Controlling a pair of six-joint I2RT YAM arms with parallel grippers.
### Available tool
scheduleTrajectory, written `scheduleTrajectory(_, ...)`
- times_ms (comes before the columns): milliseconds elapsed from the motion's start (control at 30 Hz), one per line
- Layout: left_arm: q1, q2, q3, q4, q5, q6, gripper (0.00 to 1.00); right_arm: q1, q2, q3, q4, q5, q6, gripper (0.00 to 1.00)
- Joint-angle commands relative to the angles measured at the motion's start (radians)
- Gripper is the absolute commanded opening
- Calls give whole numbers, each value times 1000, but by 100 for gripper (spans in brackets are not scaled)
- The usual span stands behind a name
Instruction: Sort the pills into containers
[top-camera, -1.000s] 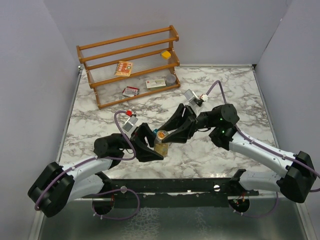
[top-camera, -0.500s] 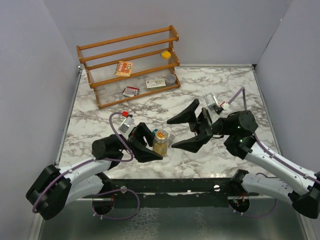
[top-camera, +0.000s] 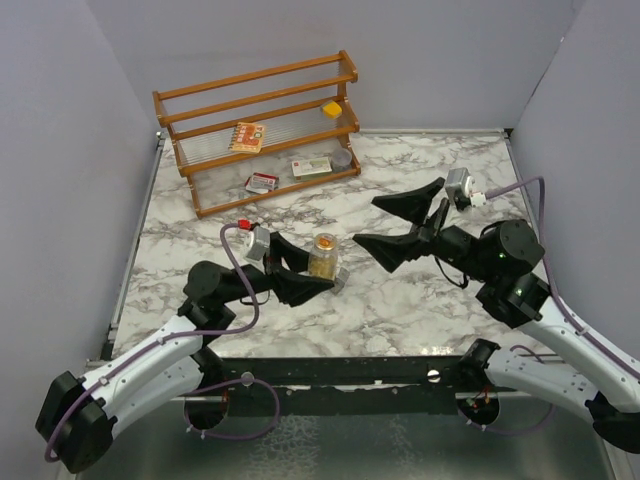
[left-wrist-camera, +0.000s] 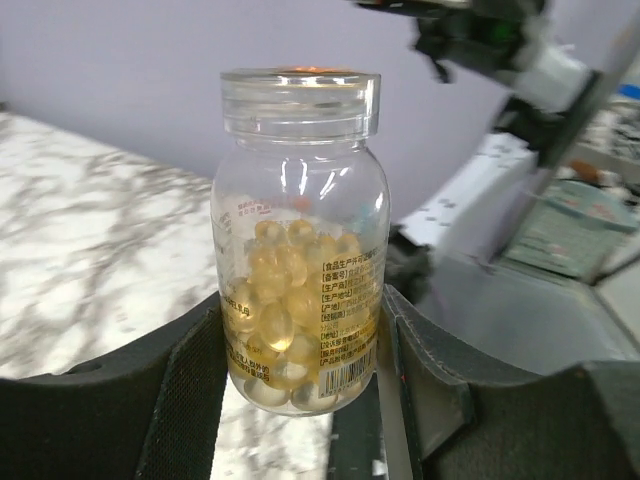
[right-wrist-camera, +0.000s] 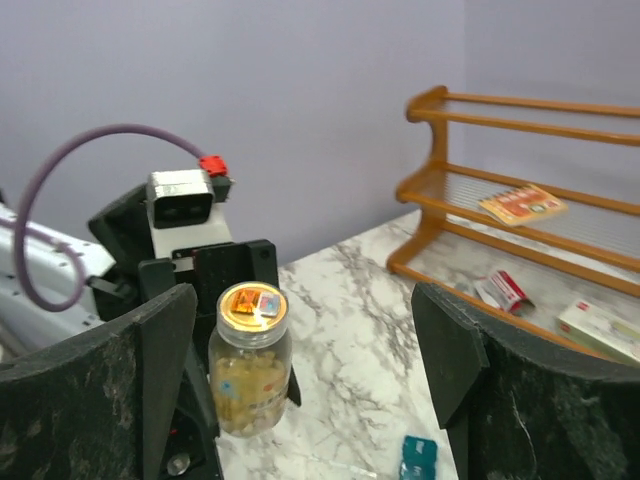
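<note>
Clear bottle (left-wrist-camera: 300, 240) of yellow pills (left-wrist-camera: 268, 300) upright, lid (left-wrist-camera: 300, 100) on | left gripper (top-camera: 305, 272) clamps lower body, leaving top free | right gripper (top-camera: 367, 221) fingers wide, empty, well apart, facing lid; judged ready to uncap | teal containers (right-wrist-camera: 418, 455) on table (top-camera: 450, 160) below right wrist, contents unclear

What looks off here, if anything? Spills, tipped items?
Nothing stands out. The pill bottle is upright and capped, clamped in the left end effector. No loose pills show on the marble table. The right end effector hangs open, clear of the bottle.
</note>
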Motion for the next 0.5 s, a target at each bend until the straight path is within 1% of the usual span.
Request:
scheduleTrajectory(0, -3, -48, 54, -369, -283, 268, 0, 4, 16, 42, -153, 179, -59, 86)
scheduleTrajectory(100, -5, -36, 62, -406, -373, 297, 0, 4, 54, 69, -173, 190, -53, 81)
scheduleTrajectory(233, -18, -8, 77, -438, -484, 336, 0, 5, 111, 94, -180, 179, -48, 79)
scheduleTrajectory(467, -85, 25, 113, -460, -513, 393, 0, 15, 212, 124, -198, 199, -50, 78)
